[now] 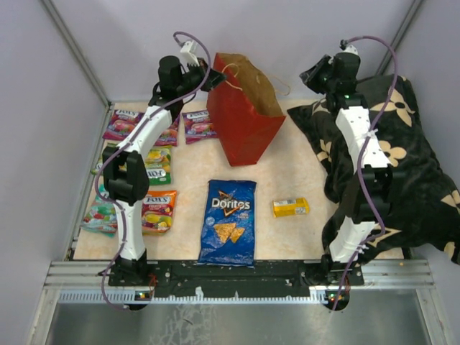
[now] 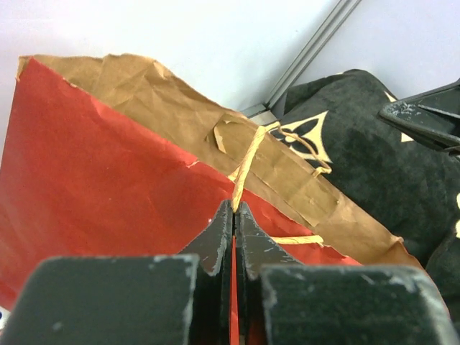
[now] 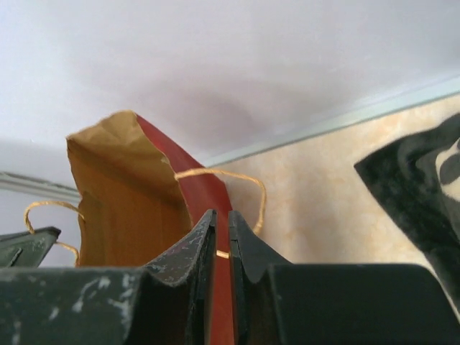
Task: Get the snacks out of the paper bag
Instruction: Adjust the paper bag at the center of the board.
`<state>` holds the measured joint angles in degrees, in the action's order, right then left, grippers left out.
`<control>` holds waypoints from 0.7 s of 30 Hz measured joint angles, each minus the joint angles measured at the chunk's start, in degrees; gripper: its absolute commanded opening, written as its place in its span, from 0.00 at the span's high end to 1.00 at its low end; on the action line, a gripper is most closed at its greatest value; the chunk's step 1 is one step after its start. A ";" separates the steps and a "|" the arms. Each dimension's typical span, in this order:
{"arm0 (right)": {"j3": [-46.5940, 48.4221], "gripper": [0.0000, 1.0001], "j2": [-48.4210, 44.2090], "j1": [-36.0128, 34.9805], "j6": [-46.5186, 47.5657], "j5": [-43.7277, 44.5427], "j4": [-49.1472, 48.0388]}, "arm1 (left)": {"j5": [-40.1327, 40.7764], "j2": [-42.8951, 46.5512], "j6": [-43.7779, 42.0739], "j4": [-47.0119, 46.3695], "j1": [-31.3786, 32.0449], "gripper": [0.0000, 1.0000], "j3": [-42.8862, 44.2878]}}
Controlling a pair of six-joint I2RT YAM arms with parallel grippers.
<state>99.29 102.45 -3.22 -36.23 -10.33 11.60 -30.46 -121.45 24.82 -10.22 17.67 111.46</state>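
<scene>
The red paper bag (image 1: 243, 121) stands at the back centre, its brown inside open toward the back right. My left gripper (image 1: 213, 80) is at the bag's left top corner. In the left wrist view it (image 2: 236, 208) is shut on the bag's tan twine handle (image 2: 246, 162). My right gripper (image 1: 314, 74) hangs right of the bag, apart from it, shut and empty (image 3: 221, 219). The blue Doritos bag (image 1: 228, 221) and the yellow box (image 1: 291, 208) lie on the table in front. Fox's packets (image 1: 157, 165) lie at the left. The bag's bottom is hidden.
A black flowered cushion (image 1: 392, 158) fills the right side under the right arm. More Fox's packets (image 1: 158, 210) lie by the left arm (image 1: 123, 123). The white back walls stand close behind the bag (image 3: 115, 208). A metal rail (image 1: 237, 277) runs along the near edge.
</scene>
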 measured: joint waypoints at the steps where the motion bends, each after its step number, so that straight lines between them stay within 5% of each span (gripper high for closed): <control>1: 0.59 0.87 0.00 0.26 0.17 0.02 0.02 | -0.33 -0.42 0.09 -0.04 0.09 1.00 0.96; 6: 0.87 0.45 -0.07 0.90 0.79 -0.33 -0.09 | -1.31 -0.81 0.42 -0.68 0.35 1.00 2.51; 9: -1.29 0.30 -0.07 0.90 0.20 -1.70 -1.51 | -1.57 -0.81 0.42 -0.92 0.37 1.00 2.14; 21: -9.03 0.36 7.19 0.90 -9.57 -9.75 -12.94 | -1.68 -0.76 -0.44 -1.29 0.57 1.00 -2.12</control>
<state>90.26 109.65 -2.33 -45.80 -20.08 -1.34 -32.14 -122.21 24.38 -11.51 18.24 109.34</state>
